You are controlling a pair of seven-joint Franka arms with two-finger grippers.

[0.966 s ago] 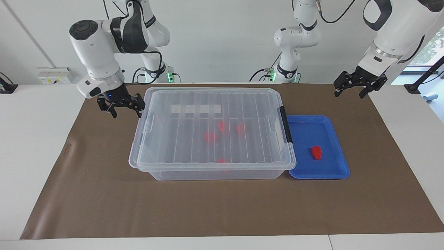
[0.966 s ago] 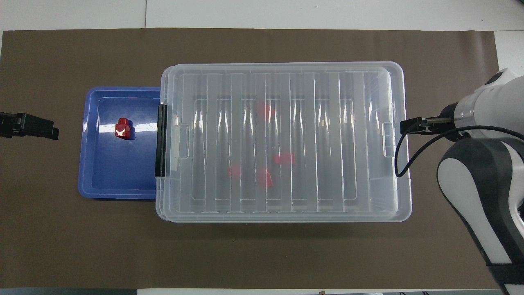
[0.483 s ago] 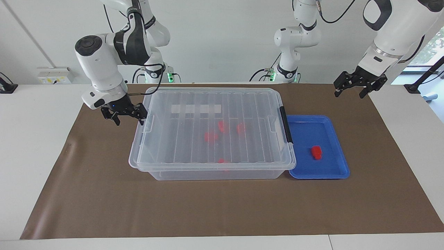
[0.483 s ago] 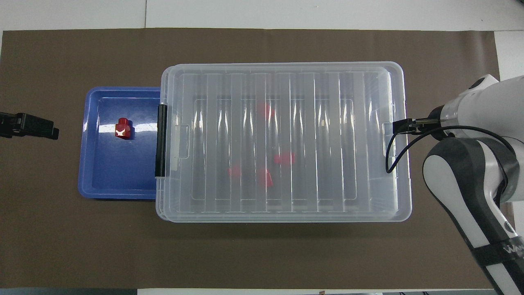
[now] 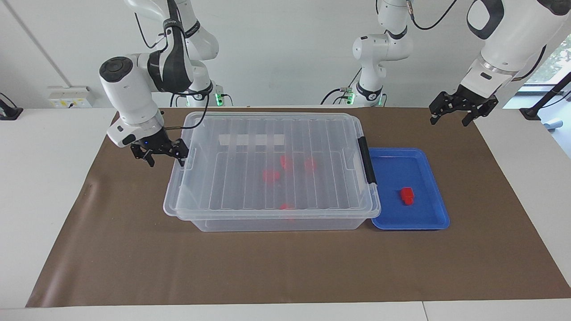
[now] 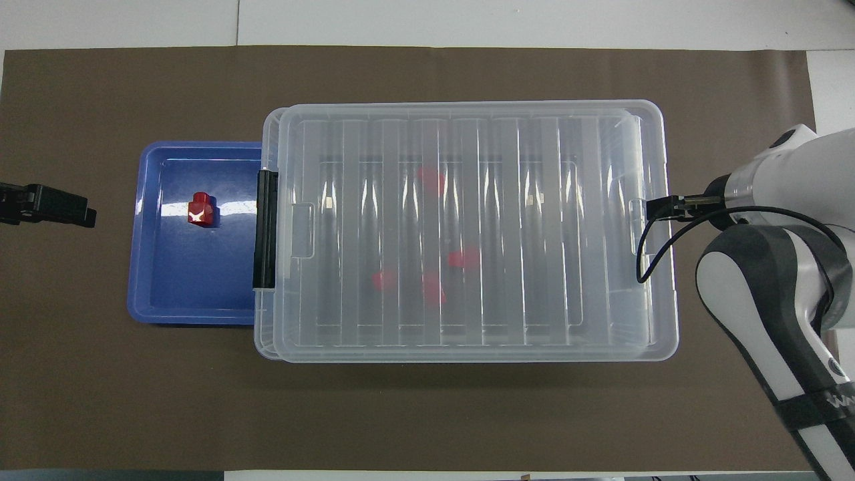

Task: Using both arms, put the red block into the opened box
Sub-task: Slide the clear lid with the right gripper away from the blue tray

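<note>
The right gripper (image 5: 163, 154) has been brought down to the end of the lid (image 5: 272, 162), and that end has been pushed a little sideways on the box (image 5: 276, 223).

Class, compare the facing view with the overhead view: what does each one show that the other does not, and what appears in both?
Only the facing view shows the box's side wall and two slimmer arms.

Only the overhead view shows the raised stud on the red block.

Both show the right gripper at the lid's end, the left gripper waiting open off the blue tray, the box, and red blocks seen through the lid.
</note>
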